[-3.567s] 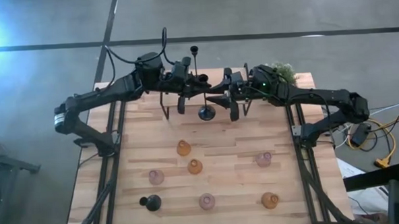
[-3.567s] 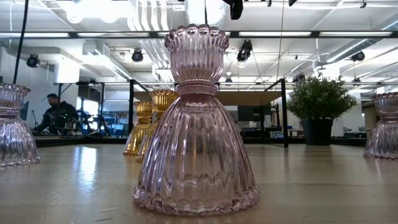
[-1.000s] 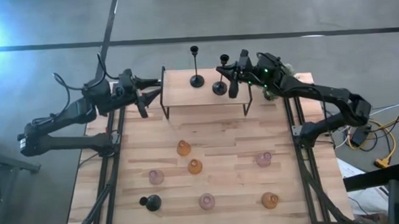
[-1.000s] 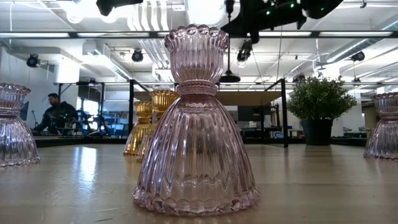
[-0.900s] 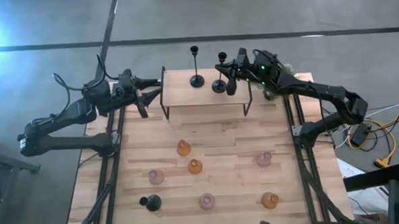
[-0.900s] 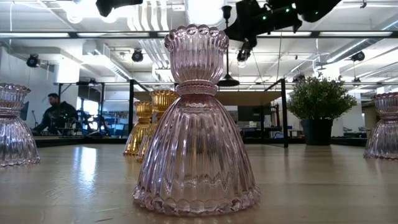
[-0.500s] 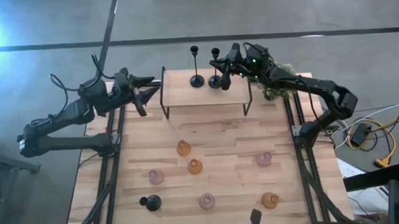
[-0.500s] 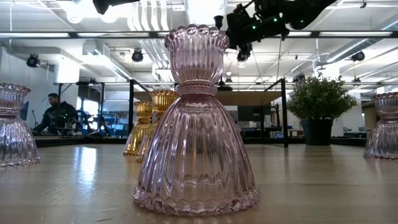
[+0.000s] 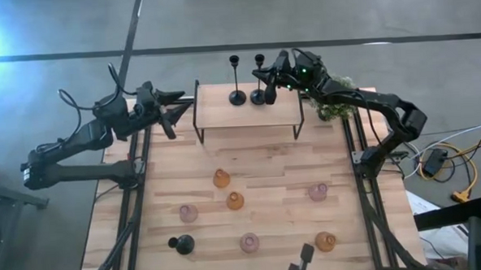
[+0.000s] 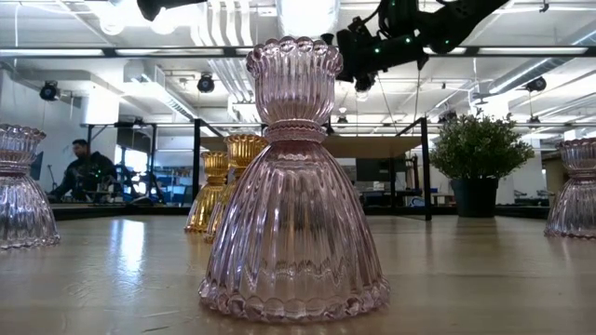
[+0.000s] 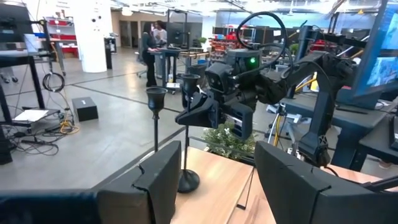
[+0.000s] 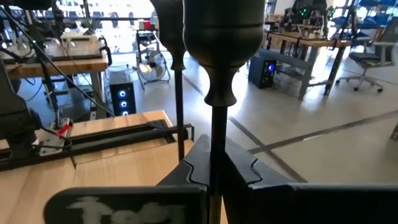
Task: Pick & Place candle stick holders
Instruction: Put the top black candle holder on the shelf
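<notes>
Since a second ago the right gripper (image 9: 268, 79), clamped on a black candle stick holder (image 9: 260, 77), has carried it leftward beside the one (image 9: 236, 81) at top centre; lower it upright before releasing, while the open, empty left gripper (image 9: 174, 110) waits upper left.

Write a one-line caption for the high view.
Right gripper holds a black candle stick holder over the raised shelf beside another; left gripper waits open.
</notes>
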Controlling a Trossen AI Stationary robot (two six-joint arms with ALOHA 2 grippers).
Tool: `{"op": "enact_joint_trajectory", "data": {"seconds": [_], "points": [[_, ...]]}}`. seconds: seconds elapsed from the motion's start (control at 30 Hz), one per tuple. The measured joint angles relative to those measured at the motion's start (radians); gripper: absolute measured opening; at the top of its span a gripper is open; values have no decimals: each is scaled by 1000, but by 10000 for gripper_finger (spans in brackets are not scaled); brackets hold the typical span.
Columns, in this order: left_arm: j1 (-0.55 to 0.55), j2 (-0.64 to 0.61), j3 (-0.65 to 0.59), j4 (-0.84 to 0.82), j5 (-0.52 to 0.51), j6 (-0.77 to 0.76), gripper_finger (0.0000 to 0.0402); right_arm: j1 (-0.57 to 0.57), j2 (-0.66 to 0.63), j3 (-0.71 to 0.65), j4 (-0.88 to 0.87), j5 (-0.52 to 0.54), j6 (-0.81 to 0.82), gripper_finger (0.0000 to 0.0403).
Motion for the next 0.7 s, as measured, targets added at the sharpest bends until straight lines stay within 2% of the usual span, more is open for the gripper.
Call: {"op": "enact_joint_trajectory", "data": {"seconds": [0.7], "points": [[0,0,0,0,-5,0,209,-14,8,-25,34,-5,31,8]]}}
